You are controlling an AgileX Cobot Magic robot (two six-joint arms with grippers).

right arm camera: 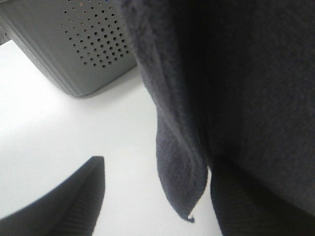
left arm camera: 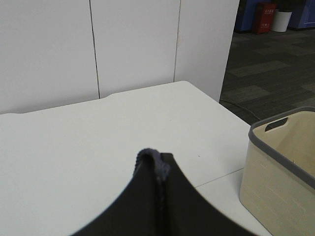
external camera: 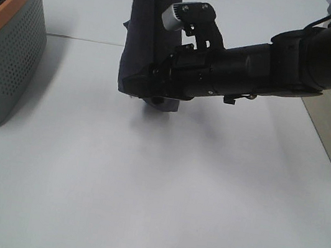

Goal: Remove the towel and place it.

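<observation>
Both grippers tend the dark charcoal-purple microfibre towel (external camera: 148, 27), hanging soft above the white table (external camera: 152, 210); left gripper (left arm camera: 158, 164) pinches its stitched hem; right gripper (external camera: 142, 89), arm reaching level across, stands spread around the lower corner.

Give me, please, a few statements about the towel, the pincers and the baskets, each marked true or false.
1. The towel hangs down from above rather than lying flat on the table. True.
2. The left pincer is open and empty. False: it is shut on the towel's hem.
3. The right pincer reaches across to the towel's lower part. True.
4. The grey basket with the orange rim stands at the right of the high view. False: it stands at the left.
5. The towel lies inside the beige basket. False: the towel hangs apart from it, over the table.
</observation>
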